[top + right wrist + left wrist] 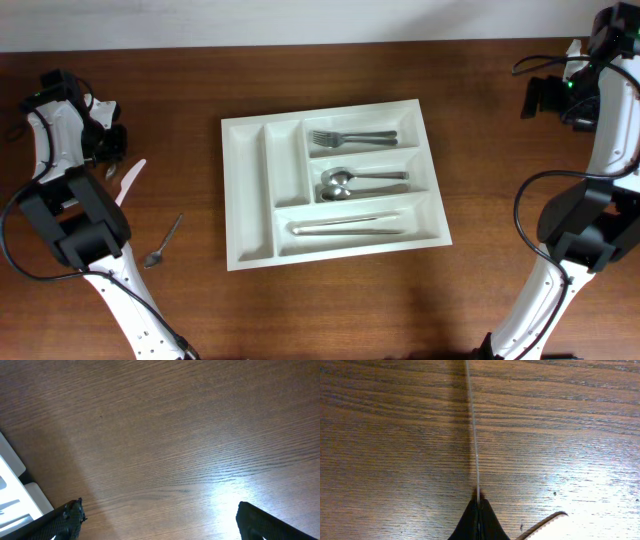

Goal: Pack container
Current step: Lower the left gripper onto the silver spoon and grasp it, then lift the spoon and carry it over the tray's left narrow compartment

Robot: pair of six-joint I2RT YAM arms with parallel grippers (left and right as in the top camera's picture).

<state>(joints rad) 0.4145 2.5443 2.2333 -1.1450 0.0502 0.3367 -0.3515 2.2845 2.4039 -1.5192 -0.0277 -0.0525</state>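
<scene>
The white container (248,190) lies mid-table. Its three long compartments hold forks (350,138), spoons (362,182) and knives (348,224); the two narrow upright ones look empty. My left gripper (478,506) is shut on a thin metal utensil (473,430) seen edge-on, low over the wood at the far left (108,160). A white serrated plastic knife (545,525) lies just beside it and also shows in the overhead view (130,178). My right gripper (159,508) is open and empty over bare wood at the far right; the container's corner (15,492) shows at its left.
A metal spoon (163,243) lies loose on the table left of the container. Both arms come in from the front edge of the table (100,250) (580,240), well in from the corners. The table's far edge runs along the top.
</scene>
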